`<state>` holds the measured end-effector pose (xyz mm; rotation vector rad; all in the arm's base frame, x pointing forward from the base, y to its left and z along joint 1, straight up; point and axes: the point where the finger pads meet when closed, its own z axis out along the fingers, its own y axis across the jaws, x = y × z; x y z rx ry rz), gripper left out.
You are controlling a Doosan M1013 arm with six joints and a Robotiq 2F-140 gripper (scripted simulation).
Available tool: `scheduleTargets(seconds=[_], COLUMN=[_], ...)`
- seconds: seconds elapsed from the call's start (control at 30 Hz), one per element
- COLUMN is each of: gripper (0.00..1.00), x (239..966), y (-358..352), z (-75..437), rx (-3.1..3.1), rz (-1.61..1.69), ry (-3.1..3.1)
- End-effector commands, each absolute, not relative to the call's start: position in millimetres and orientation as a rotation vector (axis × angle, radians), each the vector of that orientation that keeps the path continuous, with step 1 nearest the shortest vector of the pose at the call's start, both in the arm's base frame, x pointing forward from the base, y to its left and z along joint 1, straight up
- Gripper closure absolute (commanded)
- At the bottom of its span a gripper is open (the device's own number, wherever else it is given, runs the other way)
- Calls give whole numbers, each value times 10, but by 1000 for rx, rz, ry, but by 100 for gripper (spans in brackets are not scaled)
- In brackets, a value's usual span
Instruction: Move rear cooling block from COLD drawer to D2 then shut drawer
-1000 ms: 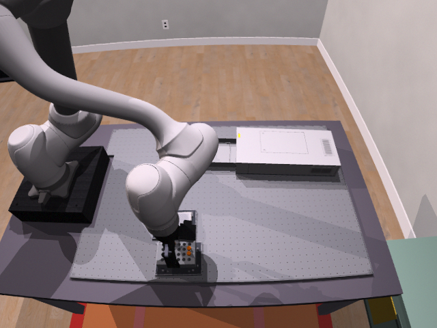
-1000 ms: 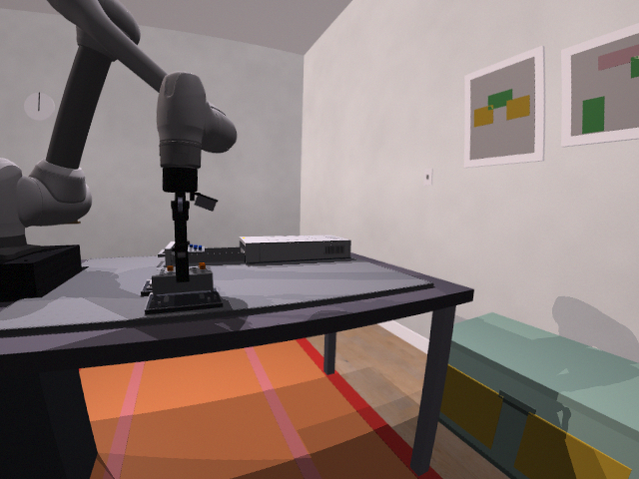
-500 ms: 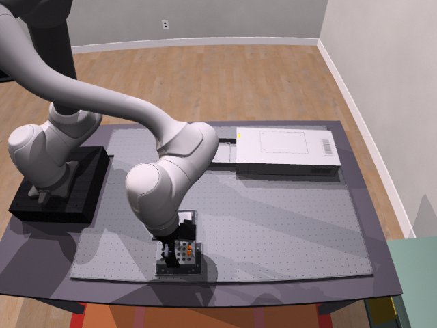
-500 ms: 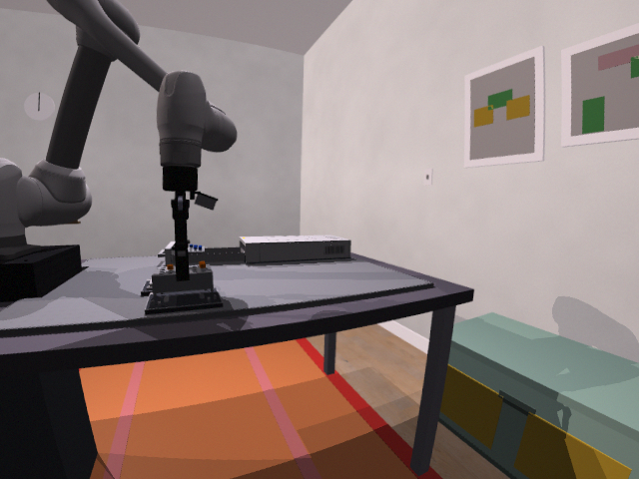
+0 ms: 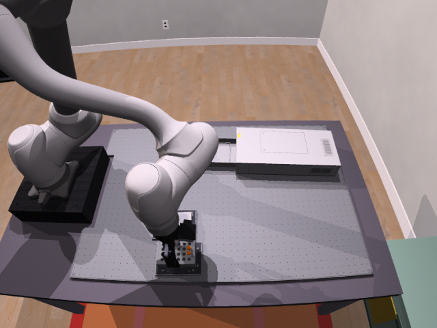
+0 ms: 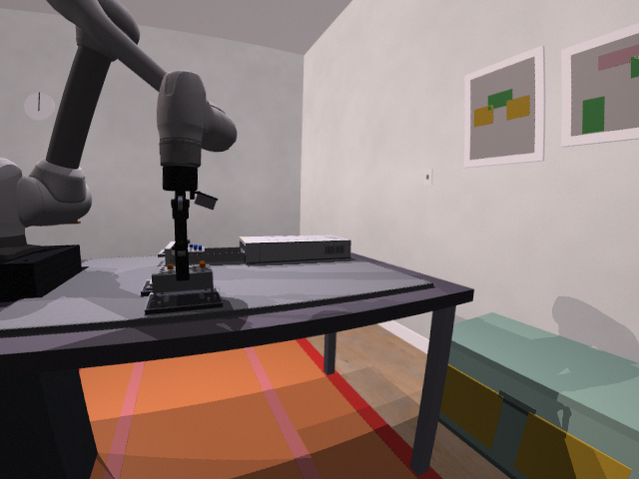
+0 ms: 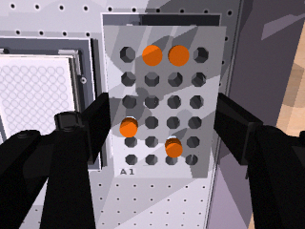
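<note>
Wrist view: the part-open gripper [image 5: 172,255] [image 6: 182,272] [image 7: 161,107] grips a smooth grey, round-bored rectangular block [image 5: 182,257] [image 6: 201,280] [image 7: 162,88].

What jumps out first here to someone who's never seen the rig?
The big pale arm, reaching over the table to a grey block at its near edge, between the hand's fingers. Next, the block's four orange-topped tubes, two side by side in one end row. Then the white cooler at the far side, yellow lamp lit, drawer out.
</note>
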<state>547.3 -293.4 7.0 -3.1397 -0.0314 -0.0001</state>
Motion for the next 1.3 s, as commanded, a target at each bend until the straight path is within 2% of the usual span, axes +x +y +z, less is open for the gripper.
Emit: scheduleTargets(seconds=[0.0,1.27], gripper=[90,90], x=[5478,5477], y=[-2935,-2935], z=[77,36], rx=[-3140,-3140], rz=[-2,-2], ry=[-31,-31])
